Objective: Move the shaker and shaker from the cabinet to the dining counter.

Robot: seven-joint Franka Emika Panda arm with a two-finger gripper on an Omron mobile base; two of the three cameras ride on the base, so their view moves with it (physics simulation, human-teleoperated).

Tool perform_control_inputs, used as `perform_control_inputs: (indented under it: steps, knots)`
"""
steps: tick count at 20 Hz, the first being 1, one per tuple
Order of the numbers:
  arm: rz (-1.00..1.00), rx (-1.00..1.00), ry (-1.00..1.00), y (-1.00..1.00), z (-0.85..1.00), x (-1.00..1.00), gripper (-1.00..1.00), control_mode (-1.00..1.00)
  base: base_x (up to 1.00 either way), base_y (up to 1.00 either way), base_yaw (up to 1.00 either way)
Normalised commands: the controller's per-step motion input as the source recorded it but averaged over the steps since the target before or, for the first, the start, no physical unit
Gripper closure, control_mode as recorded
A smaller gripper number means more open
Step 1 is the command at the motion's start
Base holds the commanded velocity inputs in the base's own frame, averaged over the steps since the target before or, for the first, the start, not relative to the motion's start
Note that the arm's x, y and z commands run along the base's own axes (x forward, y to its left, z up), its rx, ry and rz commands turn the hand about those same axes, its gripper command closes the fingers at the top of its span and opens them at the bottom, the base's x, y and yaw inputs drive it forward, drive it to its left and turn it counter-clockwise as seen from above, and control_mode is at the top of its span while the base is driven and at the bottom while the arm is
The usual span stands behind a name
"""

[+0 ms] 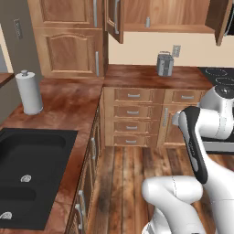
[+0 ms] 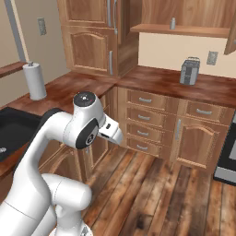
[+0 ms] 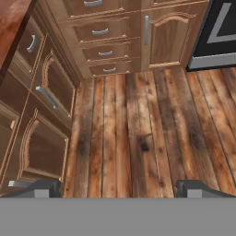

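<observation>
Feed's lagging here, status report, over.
Gripper open, empty, aimed at the floor. One shaker on the open cabinet's shelf. Toaster on the worktop below.

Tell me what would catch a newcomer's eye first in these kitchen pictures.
First the white robot arm folded low over the plank floor, its gripper open and empty. Then the open wall cabinet with one small grey shaker on its shelf, above the grey toaster on the worktop. At the left, a paper towel roll stands near the black sink.
</observation>
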Motion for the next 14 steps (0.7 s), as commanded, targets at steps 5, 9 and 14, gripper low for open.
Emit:
perform_control_inputs:
  steps: [5, 9, 14]
  knots:
    - [0.0, 0.0, 0.0, 0.0, 0.0, 0.0, -1.0, 1.0, 0.69, -0.22, 0.12]
    - [0.0, 0.0, 0.0, 0.0, 0.0, 0.0, -1.0, 1.0, 0.67, -0.28, 0.15]
    - [0.0, 0.0, 0.0, 0.0, 0.0, 0.0, -1.0, 1.0, 0.64, -0.33, 0.06]
